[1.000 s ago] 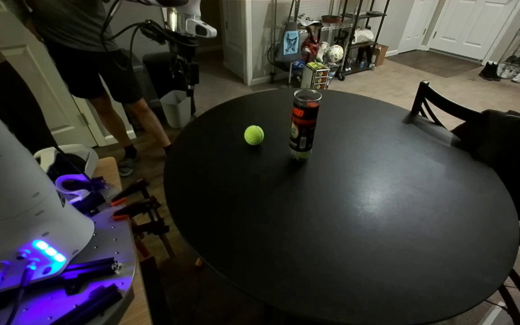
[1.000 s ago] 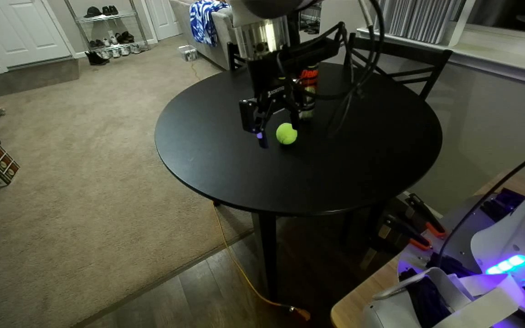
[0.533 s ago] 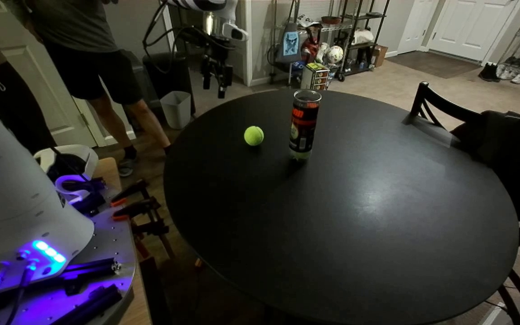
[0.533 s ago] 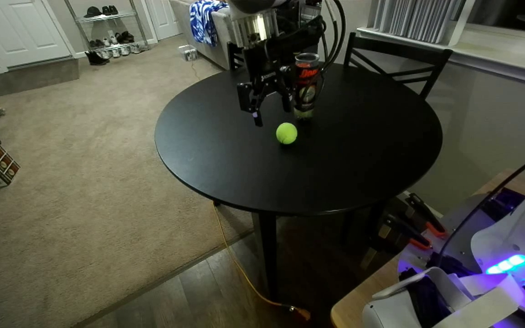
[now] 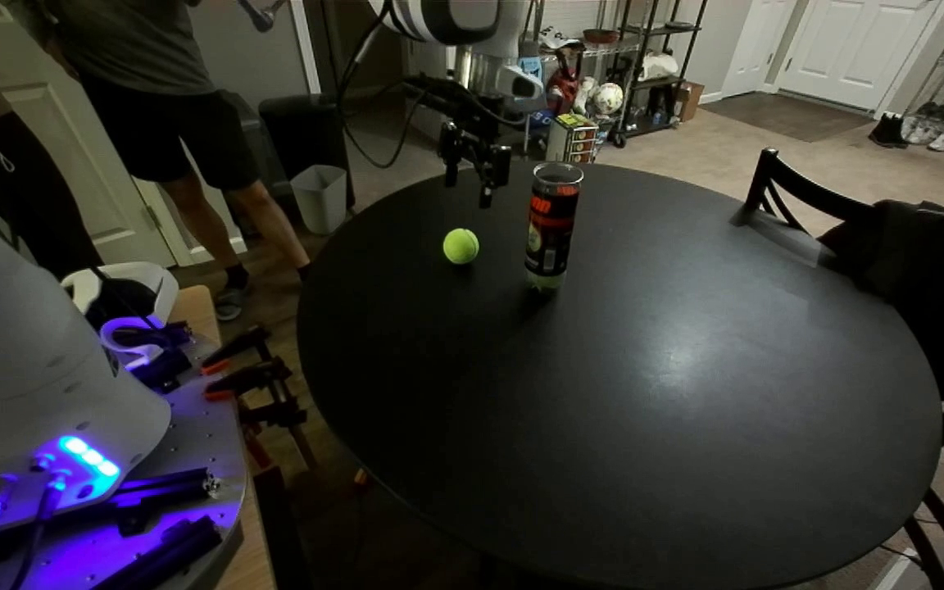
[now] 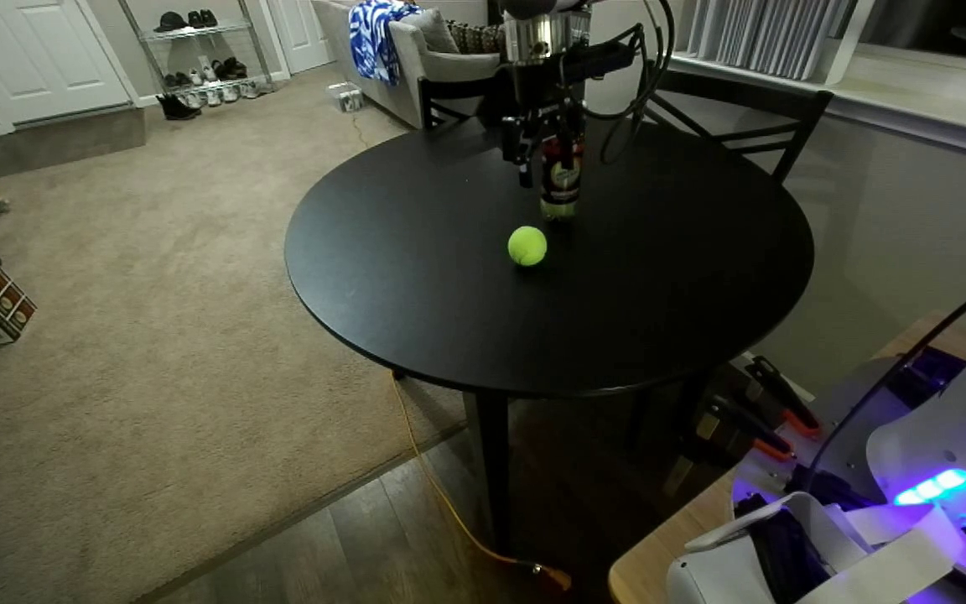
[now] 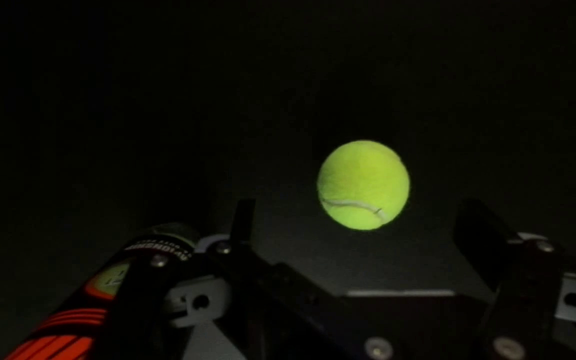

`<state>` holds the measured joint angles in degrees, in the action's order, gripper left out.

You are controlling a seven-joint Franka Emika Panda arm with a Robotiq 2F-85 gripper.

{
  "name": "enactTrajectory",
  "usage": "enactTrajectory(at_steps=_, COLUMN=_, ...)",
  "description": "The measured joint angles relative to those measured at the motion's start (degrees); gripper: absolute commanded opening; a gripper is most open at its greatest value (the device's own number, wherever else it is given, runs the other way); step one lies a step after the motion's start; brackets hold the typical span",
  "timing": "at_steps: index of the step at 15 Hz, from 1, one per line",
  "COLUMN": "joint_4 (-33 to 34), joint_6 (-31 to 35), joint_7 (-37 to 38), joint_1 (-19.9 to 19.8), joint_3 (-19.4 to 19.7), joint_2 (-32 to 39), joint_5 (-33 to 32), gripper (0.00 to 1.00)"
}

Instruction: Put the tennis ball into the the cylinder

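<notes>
The tennis ball [image 5: 460, 246] is yellow-green and rests on the dark round table. It also shows in an exterior view [image 6: 527, 246] and in the wrist view [image 7: 363, 185]. The cylinder [image 5: 550, 229] stands upright beside the ball, dark with red lettering, a clear rim and a greenish bottom. It also shows in an exterior view [image 6: 561, 184], partly hidden behind the gripper, and at lower left in the wrist view [image 7: 78, 300]. My gripper [image 5: 469, 190] is open and empty, above the table near the cylinder. In the wrist view its fingers [image 7: 360, 217] are wide apart, with the ball beyond them.
The round black table [image 5: 685, 426] has chairs [image 5: 808, 197] at its edge. The robot base stands on a wooden stand [image 6: 642, 562] with clamps. Two people stand behind the table, near a grey bin [image 5: 320, 199].
My gripper has moved in over the table, toward the cylinder. It shifted right in both exterior views. The ball and the cylinder have not moved.
</notes>
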<state>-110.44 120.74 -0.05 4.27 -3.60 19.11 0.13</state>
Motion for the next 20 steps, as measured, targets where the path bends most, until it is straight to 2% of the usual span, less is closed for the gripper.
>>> enactTrajectory(at_steps=7, joint_4=6.09, joint_6=-0.24, joint_7=-5.93, joint_1=-3.37, joint_3=0.84, joint_2=5.84, joint_5=0.08, gripper=1.00)
enactTrajectory(at_steps=15, joint_4=8.34, joint_6=-0.89, joint_7=-6.16, joint_1=-3.43, joint_3=0.98, joint_2=7.80, joint_5=0.07, gripper=1.00)
enactTrajectory(at_steps=20, joint_4=8.69, joint_6=-3.76, joint_7=-6.16, joint_1=-3.21, joint_3=0.89, joint_2=7.90, joint_5=0.07, gripper=1.00)
